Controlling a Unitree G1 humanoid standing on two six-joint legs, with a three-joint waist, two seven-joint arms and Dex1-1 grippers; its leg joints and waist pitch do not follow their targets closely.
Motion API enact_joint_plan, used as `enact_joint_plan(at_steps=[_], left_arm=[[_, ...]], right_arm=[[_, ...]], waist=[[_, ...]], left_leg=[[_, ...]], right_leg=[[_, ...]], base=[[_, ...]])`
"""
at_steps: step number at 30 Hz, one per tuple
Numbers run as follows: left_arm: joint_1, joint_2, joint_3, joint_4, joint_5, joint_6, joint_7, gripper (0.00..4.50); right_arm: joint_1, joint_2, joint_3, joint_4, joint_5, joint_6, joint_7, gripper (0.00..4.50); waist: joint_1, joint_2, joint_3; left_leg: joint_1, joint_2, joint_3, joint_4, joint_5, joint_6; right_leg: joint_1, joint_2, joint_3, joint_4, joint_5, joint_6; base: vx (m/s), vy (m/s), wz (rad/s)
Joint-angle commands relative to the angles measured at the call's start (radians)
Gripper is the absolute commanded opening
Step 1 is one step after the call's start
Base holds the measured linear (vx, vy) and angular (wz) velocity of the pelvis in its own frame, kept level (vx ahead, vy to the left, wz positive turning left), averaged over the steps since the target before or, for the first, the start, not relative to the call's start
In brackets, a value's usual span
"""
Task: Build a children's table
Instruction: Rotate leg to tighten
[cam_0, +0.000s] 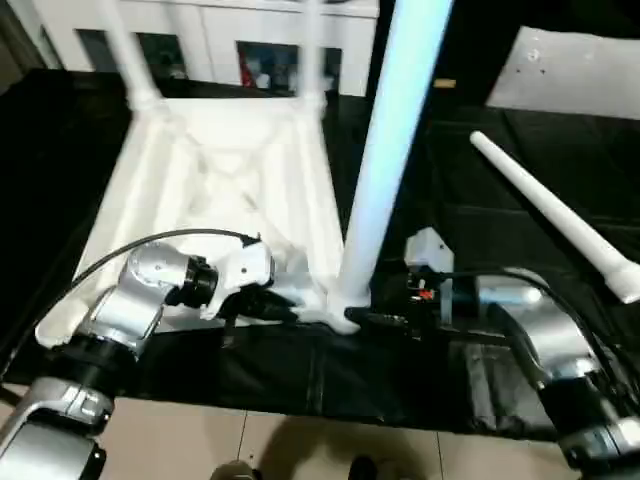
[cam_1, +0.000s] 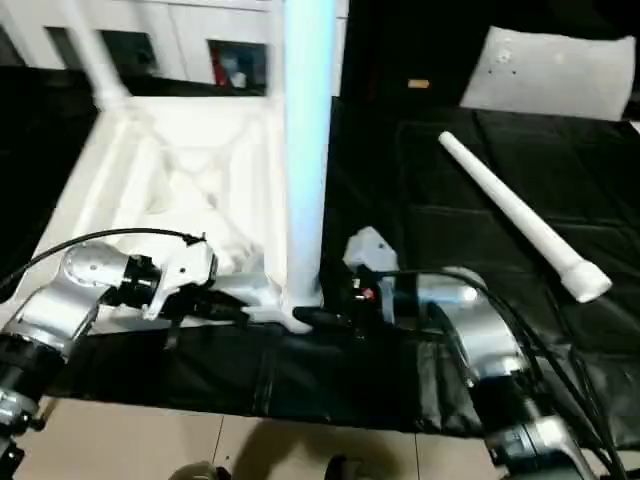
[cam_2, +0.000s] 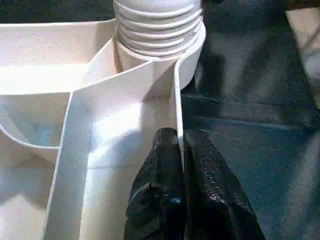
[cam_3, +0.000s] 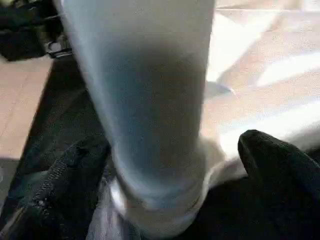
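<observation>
The children's table lies upside down on black cloth, its white ribbed tabletop (cam_0: 230, 170) facing up. Two legs (cam_0: 130, 50) (cam_0: 312, 50) stand in the far corner sockets. A third leg (cam_0: 385, 150) stands upright in the near right socket (cam_2: 160, 35). A fourth leg (cam_0: 550, 215) lies loose on the cloth to the right. My left gripper (cam_2: 178, 137) is shut on the tabletop's thin side wall just beside that near socket. My right gripper (cam_3: 170, 185) is open, with one finger on each side of the upright leg's base and a visible gap to the right finger (cam_3: 280, 165).
A white cabinet with glass doors (cam_0: 250, 50) stands behind the table. A flat white sheet (cam_0: 570, 65) lies at the back right. Tan floor (cam_0: 200, 440) begins at the near edge of the black cloth (cam_0: 480, 230).
</observation>
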Motion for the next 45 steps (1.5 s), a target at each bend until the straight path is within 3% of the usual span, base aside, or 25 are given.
enact_joint_plan(at_steps=[1, 2, 6, 13, 21, 25, 27, 28, 29, 30, 31, 32, 33, 34, 35, 36, 37, 38, 39, 40, 41, 42, 43, 45], left_arm=[[-0.017, -0.008, -0.07, 0.009, 0.023, -0.036, -0.08, 0.0], [-0.021, -0.009, -0.071, 0.016, 0.024, -0.042, -0.083, 0.0], [-0.046, -0.02, -0.077, 0.062, 0.032, -0.076, -0.101, 0.0], [-0.071, -0.019, -0.083, 0.113, 0.036, -0.115, -0.122, 0.0], [-0.074, -0.021, -0.074, 0.135, 0.038, -0.123, -0.113, 0.0], [-0.054, -0.067, -0.027, 0.11, 0.021, -0.027, 0.025, 0.0], [-0.046, -0.102, -0.005, 0.1, 0.022, 0.025, 0.117, 0.0], [-0.046, -0.102, -0.005, 0.1, 0.022, 0.025, 0.117, 0.0], [-0.034, -0.166, 0.029, 0.075, 0.015, 0.091, 0.247, 0.0], [-0.029, -0.194, 0.044, 0.062, 0.01, 0.121, 0.299, 0.0], [-0.024, -0.221, 0.054, 0.049, 0.01, 0.146, 0.347, 0.0], [-0.02, -0.243, 0.06, 0.035, 0.013, 0.169, 0.383, 0.0], [-0.017, -0.27, 0.068, 0.019, 0.016, 0.198, 0.427, 0.0], [-0.011, -0.347, 0.093, -0.019, 0.02, 0.276, 0.547, 0.0], [-0.009, -0.376, 0.099, -0.035, 0.023, 0.302, 0.587, 0.0], [-0.008, -0.392, 0.102, -0.045, 0.026, 0.317, 0.61, 0.0], [-0.008, -0.392, 0.102, -0.045, 0.026, 0.317, 0.61, 0.0], [-0.006, -0.438, 0.11, -0.067, 0.043, 0.345, 0.686, 0.0], [-0.007, -0.456, 0.115, -0.072, 0.046, 0.356, 0.716, 0.0], [-0.006, -0.476, 0.118, -0.086, 0.055, 0.373, 0.75, 0.0], [-0.008, -0.5, 0.123, -0.098, 0.066, 0.389, 0.791, 0.0], [-0.011, -0.512, 0.123, -0.106, 0.074, 0.399, 0.811, 0.0], [-0.012, -0.525, 0.115, -0.121, 0.093, 0.417, 0.833, 0.0], [-0.007, -0.524, 0.106, -0.14, 0.109, 0.434, 0.829, 0.0]], right_arm=[[-0.014, -0.002, 0.011, 0.027, -0.012, -0.013, 0.02, 4.2], [-0.018, -0.001, 0.014, 0.032, -0.013, -0.014, 0.026, 3.94], [-0.039, -0.006, 0.037, 0.056, -0.007, -0.013, 0.078, 3.73], [-0.056, -0.012, 0.046, 0.088, -0.002, -0.025, 0.126, 2.98], [-0.039, -0.009, 0.051, 0.077, 0.007, -0.009, 0.139, 2.73], [0.004, 0.026, 0.033, 0.046, 0.025, 0.061, 0.063, 2.72], [0.024, 0.066, 0.014, 0.045, 0.017, 0.089, -0.034, 2.72], [0.024, 0.066, 0.014, 0.045, 0.017, 0.089, -0.034, 2.72], [0.048, 0.128, -0.002, 0.055, -0.009, 0.096, -0.167, 2.72], [0.058, 0.154, -0.007, 0.058, -0.019, 0.101, -0.22, 2.72], [0.066, 0.18, -0.013, 0.061, -0.027, 0.109, -0.27, 2.72], [0.072, 0.203, -0.02, 0.062, -0.027, 0.123, -0.308, 2.72], [0.078, 0.232, -0.029, 0.064, -0.026, 0.136, -0.353, 2.72], [0.083, 0.311, -0.05, 0.077, -0.03, 0.156, -0.472, 2.72], [0.08, 0.344, -0.061, 0.085, -0.038, 0.163, -0.529, 2.72], [0.079, 0.364, -0.069, 0.09, -0.043, 0.168, -0.565, 2.72], [0.079, 0.364, -0.069, 0.09, -0.043, 0.168, -0.565, 2.71], [0.066, 0.418, -0.091, 0.109, -0.05, 0.179, -0.654, 2.7], [0.061, 0.435, -0.097, 0.114, -0.049, 0.183, -0.68, 2.7], [0.055, 0.458, -0.103, 0.118, -0.055, 0.186, -0.713, 2.7], [0.044, 0.478, -0.102, 0.127, -0.069, 0.184, -0.747, 2.7], [0.035, 0.492, -0.105, 0.135, -0.078, 0.18, -0.777, 2.7], [0.024, 0.515, -0.118, 0.142, -0.078, 0.168, -0.815, 2.7], [0.024, 0.53, -0.135, 0.135, -0.074, 0.159, -0.829, 2.7]], waist=[[-0.004, -0.001, -0.074], [-0.003, -0.001, -0.073], [0.004, -0.002, -0.072], [0.015, -0.003, -0.071], [0.018, 0.0, -0.072], [0.019, 0.002, -0.071], [0.02, 0.0, -0.063], [0.017, 0.0, -0.061], [0.01, -0.002, -0.047], [0.008, -0.002, -0.04], [0.0, -0.002, -0.035], [-0.005, -0.003, -0.035], [-0.018, -0.01, -0.036], [-0.03, -0.006, -0.032], [-0.046, -0.002, -0.027], [-0.054, 0.0, -0.026], [-0.069, 0.006, -0.027], [-0.078, 0.016, -0.027], [-0.09, 0.021, -0.026], [-0.091, 0.022, -0.026], [-0.103, 0.019, -0.022], [-0.106, 0.016, -0.021], [-0.11, 0.016, -0.023], [-0.106, 0.017, -0.031]], left_leg=[[0.001, 0.047, 0.002, -0.06, -0.009, 0.117], [0.0, 0.047, 0.002, -0.06, -0.01, 0.118], [-0.002, 0.046, 0.002, -0.061, -0.022, 0.109], [-0.003, 0.046, 0.003, -0.061, -0.05, 0.087], [-0.003, 0.047, 0.002, -0.06, -0.037, 0.086], [-0.001, 0.05, 0.002, -0.062, -0.042, 0.078], [0.001, 0.048, 0.001, -0.067, -0.094, 0.062], [0.0, 0.048, 0.001, -0.068, -0.114, 0.051], [0.007, 0.045, -0.001, -0.075, -0.187, 0.023], [0.01, 0.041, -0.002, -0.075, -0.222, 0.016], [0.026, 0.034, -0.005, -0.072, -0.282, -0.001], [0.031, 0.03, -0.007, -0.07, -0.3, -0.006], [0.021, 0.027, -0.013, -0.072, -0.302, -0.007], [0.029, 0.03, -0.015, -0.07, -0.323, -0.007], [0.044, 0.029, -0.016, -0.066, -0.357, -0.004], [0.048, 0.027, -0.019, -0.065, -0.379, 0.003], [0.039, 0.036, -0.028, -0.071, -0.422, 0.013], [0.035, 0.044, -0.034, -0.077, -0.454, 0.019], [0.028, 0.063, -0.045, -0.094, -0.516, 0.019], [0.029, 0.066, -0.048, -0.1, -0.543, 0.017], [0.043, 0.05, -0.041, -0.095, -0.563, 0.009], [0.045, 0.041, -0.039, -0.089, -0.543, 0.007], [0.037, 0.029, -0.037, -0.081, -0.486, 0.014], [0.022, 0.029, -0.037, -0.082, -0.411, 0.028]], right_leg=[[0.07, -0.07, 0.08, -0.042, -0.152, -0.21], [0.071, -0.071, 0.081, -0.043, -0.149, -0.212], [0.074, -0.074, 0.08, -0.043, -0.159, -0.211], [0.075, -0.074, 0.08, -0.047, -0.205, -0.194], [0.075, -0.073, 0.08, -0.044, -0.172, -0.201], [0.076, -0.073, 0.081, -0.044, -0.168, -0.206], [0.073, -0.075, 0.079, -0.058, -0.255, -0.188], [0.073, -0.076, 0.079, -0.061, -0.292, -0.176], [0.069, -0.077, 0.076, -0.083, -0.446, -0.128], [0.066, -0.078, 0.069, -0.096, -0.519, -0.102], [0.059, -0.078, 0.056, -0.117, -0.648, -0.049], [0.059, -0.078, 0.048, -0.129, -0.691, -0.024], [0.07, -0.077, 0.041, -0.134, -0.708, 0.013], [0.061, -0.075, 0.031, -0.147, -0.726, 0.033], [0.057, -0.075, 0.012, -0.166, -0.733, 0.039], [0.059, -0.071, -0.003, -0.175, -0.736, 0.05], [0.076, -0.07, -0.018, -0.175, -0.709, 0.068], [0.084, -0.071, -0.02, -0.169, -0.681, 0.07], [0.092, -0.072, -0.01, -0.152, -0.619, 0.057], [0.093, -0.072, -0.003, -0.143, -0.605, 0.051], [0.074, -0.077, 0.006, -0.152, -0.634, 0.036], [0.069, -0.081, 0.004, -0.16, -0.661, 0.034], [0.072, -0.088, 0.003, -0.169, -0.691, 0.039], [0.079, -0.095, 0.016, -0.161, -0.652, 0.031]], base=[[0.0, 0.0, 0.0], [0.0, 0.0, 0.0], [0.0, 0.0, 0.0], [0.0, 0.0, 0.0], [0.0, 0.0, 0.0], [0.0, 0.0, 0.0], [0.0, 0.0, 0.0], [0.0, 0.0, 0.0], [0.0, 0.0, 0.0], [0.0, 0.0, 0.0], [0.0, 0.0, 0.0], [0.0, 0.0, 0.0], [0.0, 0.0, 0.0], [0.0, 0.0, 0.0], [0.0, 0.0, 0.0], [0.0, 0.0, 0.0], [-0.012, 0.068, -0.05], [-0.012, 0.068, -0.05], [-0.008, 0.067, -0.03], [0.0, 0.0, 0.0], [0.0, 0.0, 0.0], [0.0, 0.0, 0.0], [0.0, 0.0, 0.0], [0.0, 0.0, 0.0]])
